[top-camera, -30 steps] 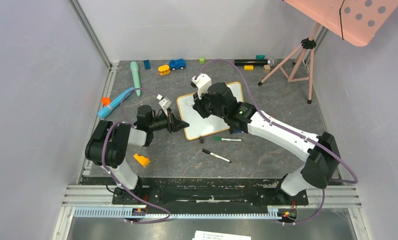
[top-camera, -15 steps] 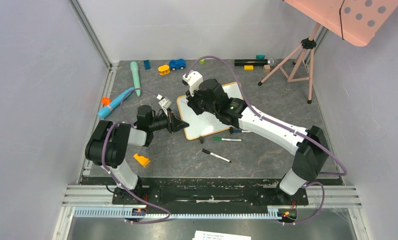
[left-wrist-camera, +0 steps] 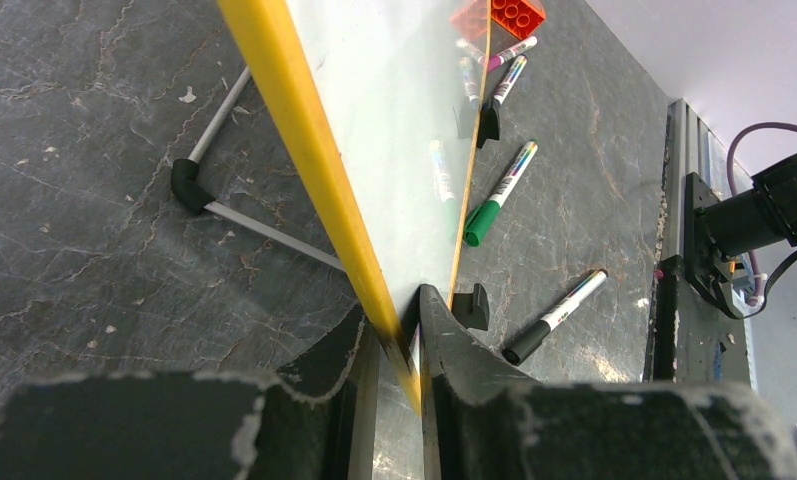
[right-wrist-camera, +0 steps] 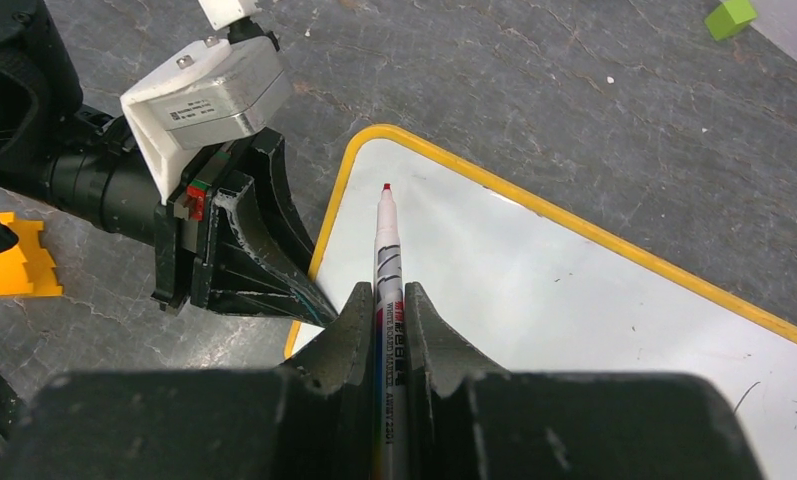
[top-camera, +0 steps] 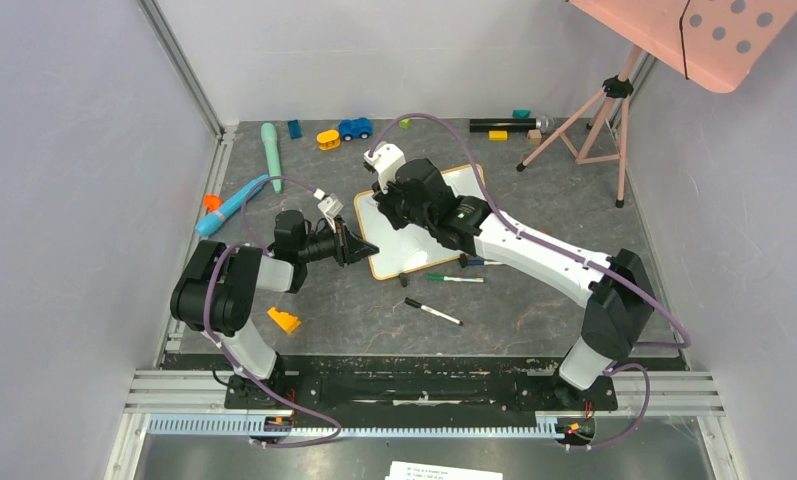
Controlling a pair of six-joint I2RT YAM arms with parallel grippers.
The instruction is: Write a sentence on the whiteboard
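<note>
The whiteboard (top-camera: 402, 252), white with a yellow-looking frame (left-wrist-camera: 304, 150), stands tilted on the grey table. My left gripper (top-camera: 362, 250) is shut on its near-left edge, the frame pinched between the two fingertips (left-wrist-camera: 395, 318). My right gripper (right-wrist-camera: 384, 295) is shut on a whiteboard marker (right-wrist-camera: 387, 250). The marker's red tip (right-wrist-camera: 385, 187) is at the board's top-left corner; I cannot tell whether it touches. In the top view the right gripper (top-camera: 387, 203) hangs over the board's left part. No sentence shows on the white surface (right-wrist-camera: 534, 290) that I see.
A green marker (top-camera: 454, 278) and a black marker (top-camera: 433, 311) lie just in front of the board. An orange piece (top-camera: 284, 320) is at the near left. A blue tube (top-camera: 232, 205) lies at the left edge; a toy car (top-camera: 354, 128) and blocks lie along the far side. A tripod (top-camera: 594, 120) stands at far right.
The right arm has swung left and farther across the board with the marker, then nearly stopped. The left gripper has kept its hold on the board's edge.
</note>
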